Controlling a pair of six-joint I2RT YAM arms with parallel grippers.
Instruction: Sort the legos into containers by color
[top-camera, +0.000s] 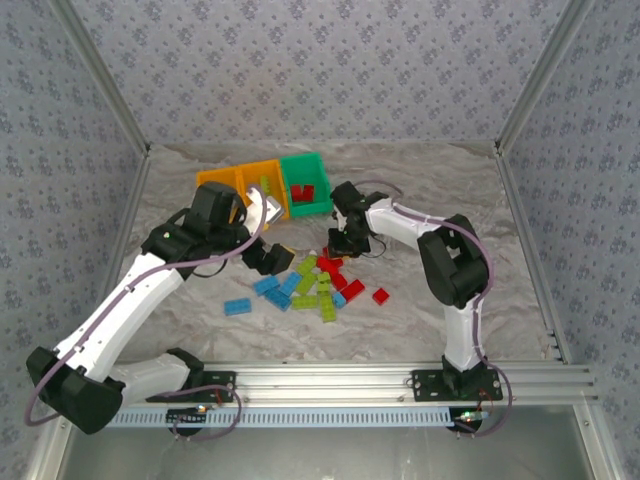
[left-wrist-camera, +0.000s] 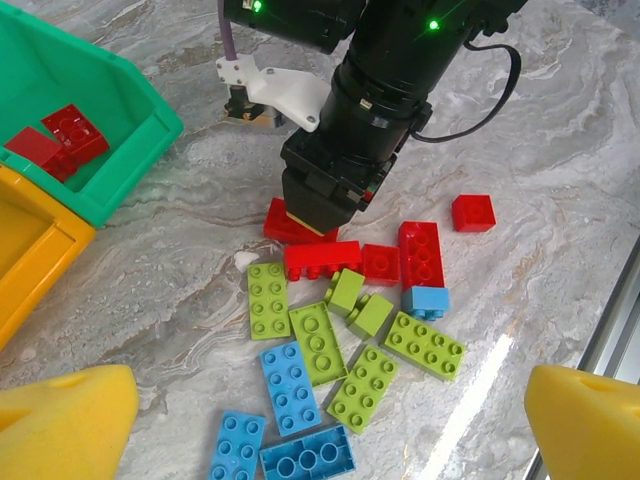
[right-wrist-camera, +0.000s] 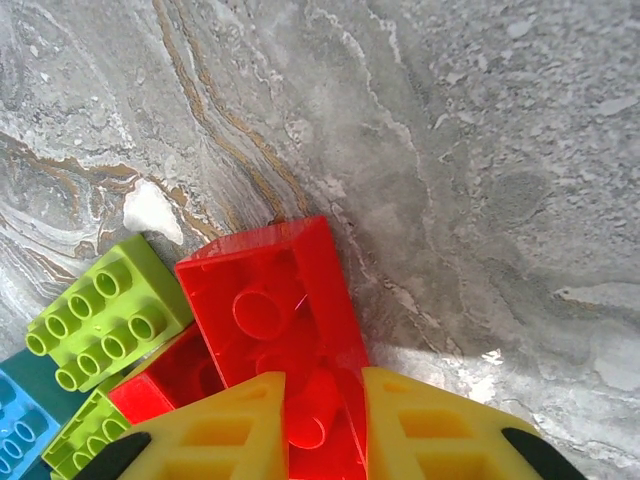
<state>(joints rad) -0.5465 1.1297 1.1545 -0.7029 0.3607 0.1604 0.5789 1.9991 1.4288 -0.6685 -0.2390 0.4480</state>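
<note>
right gripper (right-wrist-camera: 325, 400) clenched on red lego (right-wrist-camera: 270, 300); best lifted straight | green bin (top-camera: 310, 208) at eleven o'clock | left gripper (left-wrist-camera: 330, 415) released

Bright, even overhead light; soft shadows; glare streak on table (left-wrist-camera: 478, 392); wrist views sharp.

Glossy, smooth moulded plastic on the legos (left-wrist-camera: 318, 342), studs catching light. Same shiny plastic on the containers (top-camera: 258, 166). Marbled grey counter (left-wrist-camera: 560, 150), smooth, faintly sheened. Matt yellow plastic on the right tool (right-wrist-camera: 322, 390). Brushed metal rail (top-camera: 340, 376).
</note>
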